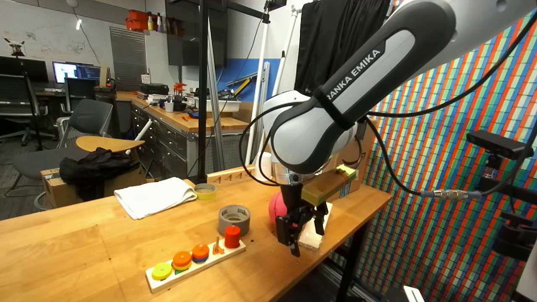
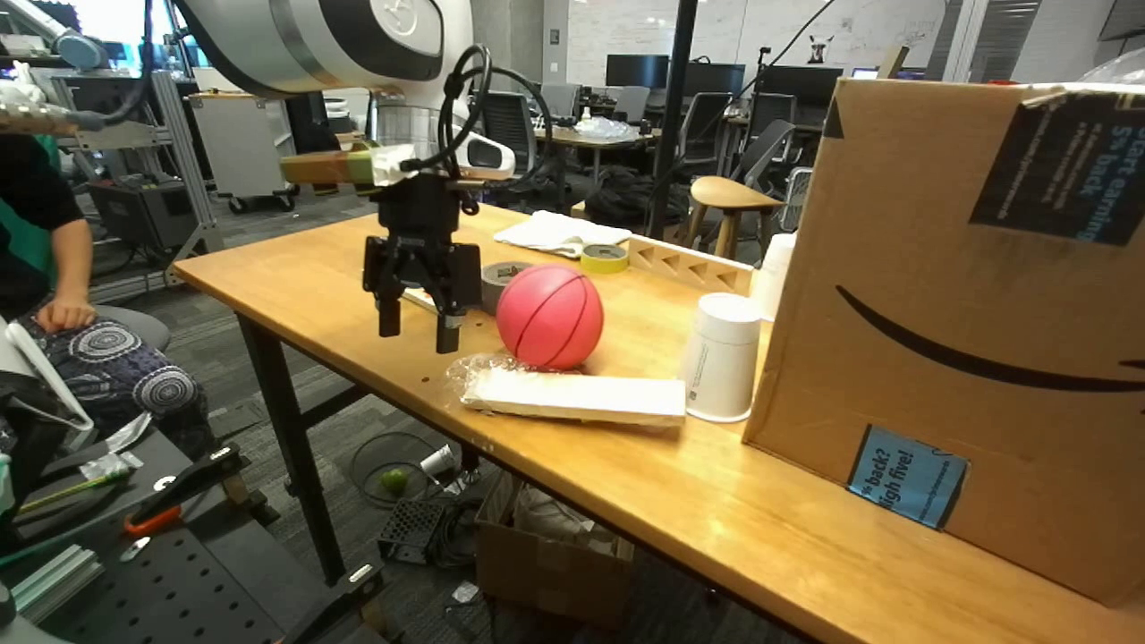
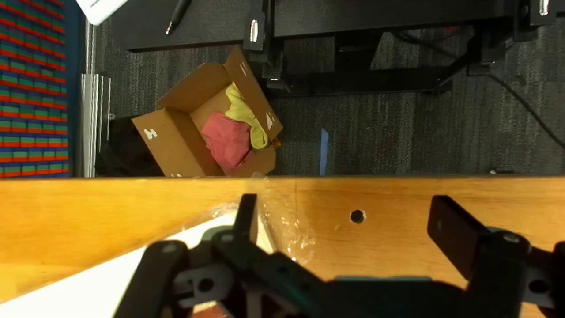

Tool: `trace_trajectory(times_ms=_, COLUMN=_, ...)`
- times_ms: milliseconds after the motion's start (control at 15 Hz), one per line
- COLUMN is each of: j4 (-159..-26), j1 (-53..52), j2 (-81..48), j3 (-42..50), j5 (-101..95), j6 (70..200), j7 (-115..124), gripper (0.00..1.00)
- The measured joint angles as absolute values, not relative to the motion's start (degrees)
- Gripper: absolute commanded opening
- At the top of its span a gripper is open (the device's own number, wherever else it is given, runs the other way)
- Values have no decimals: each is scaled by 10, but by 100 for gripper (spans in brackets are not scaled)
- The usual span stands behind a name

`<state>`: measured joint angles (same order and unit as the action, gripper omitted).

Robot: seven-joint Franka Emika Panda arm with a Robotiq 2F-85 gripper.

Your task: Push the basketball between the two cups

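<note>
In an exterior view, my claw (image 2: 419, 333) hung spread above the surface (image 2: 707, 492), left of the basketball (image 2: 550, 317) resting there, then an upturned white cup (image 2: 721, 367). Only my wrist view showed pink cloth (image 3: 227, 139) inside a cardboard box (image 3: 170, 143).

The table (image 1: 63, 251) is bright and orange in all three views, but the floor (image 3: 379, 137) is dark. A screen (image 1: 65, 72) glows far back, and a bright patch (image 2: 107, 18) shines near a top corner in an exterior view. In the wrist view, the block (image 3: 88, 282) is so bright it turns plain white, the wrap (image 3: 293, 229) sparkles, and the gripper (image 3: 344, 212), close up, looks dark and fuzzy.
</note>
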<state>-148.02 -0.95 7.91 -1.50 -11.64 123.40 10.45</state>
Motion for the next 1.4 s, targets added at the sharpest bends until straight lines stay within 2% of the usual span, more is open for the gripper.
trace_trajectory(times_ms=600, j4=-1453, j1=-11, j2=59, j3=-21, j5=-116, j6=1242, j7=102, gripper=100)
trace_trajectory(times_ms=1400, j4=-1305, j1=-8, j2=-81, j3=-9, j5=-118, j6=1239, j7=62, gripper=100)
